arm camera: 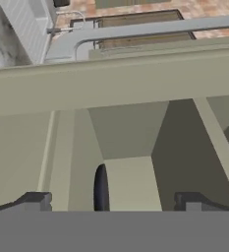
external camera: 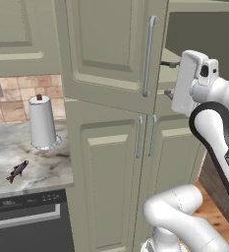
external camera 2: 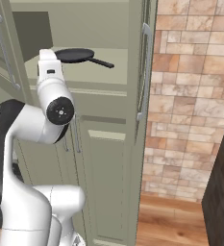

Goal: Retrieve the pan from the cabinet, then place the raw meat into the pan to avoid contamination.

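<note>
Upper doors of the tall sage-green cabinet (external camera: 111, 54) stand open. The frying pan (external camera 2: 76, 55) sits on the inner shelf, its thin black handle pointing out toward the open right-hand door (external camera 2: 143, 72). The gripper (arm camera: 111, 201) is at shelf height in the opening, jaws spread wide, holding nothing; in the hand view the pan's dark rim (arm camera: 100, 189) lies between the fingertips, low in the frame.

The raw fish (external camera: 17, 170) lies on the marble counter (external camera: 42, 162) above the dishwasher (external camera: 30, 224), near the paper-towel roll (external camera: 42, 122) and well apart from the arm.

Risks, as judged from here:
- The rim looks thin and edge-on to the fingers; closing on it off-centre could tip the pan or let it slip off the shelf.
- An advance too deep could push the pan back against the cabinet wall rather than catch it.
- On withdrawal, the protruding handle could catch the right door or its long bar handle (external camera 2: 145, 72).
- The left door (external camera: 108, 47) hangs close to the forearm; a wide swing toward the counter could strike it.
</note>
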You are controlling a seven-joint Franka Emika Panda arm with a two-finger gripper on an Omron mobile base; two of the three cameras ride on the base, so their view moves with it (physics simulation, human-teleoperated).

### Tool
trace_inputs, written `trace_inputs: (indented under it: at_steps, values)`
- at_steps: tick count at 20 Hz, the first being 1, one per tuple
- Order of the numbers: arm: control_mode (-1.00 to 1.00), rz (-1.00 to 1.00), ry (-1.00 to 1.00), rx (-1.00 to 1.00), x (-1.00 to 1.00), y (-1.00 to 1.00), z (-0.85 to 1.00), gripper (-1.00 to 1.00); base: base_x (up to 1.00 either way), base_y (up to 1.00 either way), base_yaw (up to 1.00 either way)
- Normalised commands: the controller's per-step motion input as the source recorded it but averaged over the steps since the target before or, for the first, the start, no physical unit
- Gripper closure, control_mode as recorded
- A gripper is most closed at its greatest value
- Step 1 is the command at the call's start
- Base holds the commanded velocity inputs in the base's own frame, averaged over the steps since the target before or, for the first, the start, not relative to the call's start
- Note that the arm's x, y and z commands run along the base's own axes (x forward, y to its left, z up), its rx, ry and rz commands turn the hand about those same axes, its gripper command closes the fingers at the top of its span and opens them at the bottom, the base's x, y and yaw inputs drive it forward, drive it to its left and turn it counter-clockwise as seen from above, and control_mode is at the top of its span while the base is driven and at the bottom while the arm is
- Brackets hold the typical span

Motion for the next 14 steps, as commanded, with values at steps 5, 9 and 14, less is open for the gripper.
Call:
trace_inputs:
  at_steps: [5,9,14]
  values:
    - [-1.00,0.00,0.00,0.00,0.00,-0.02,0.00,-1.00,0.00,0.00,0.00]
    - [-1.00,0.01,0.00,0.00,0.00,-0.05,0.00,-1.00,0.00,0.00,0.00]
    - [-1.00,0.04,0.00,0.00,0.00,-0.01,0.00,-1.00,0.00,0.00,0.00]
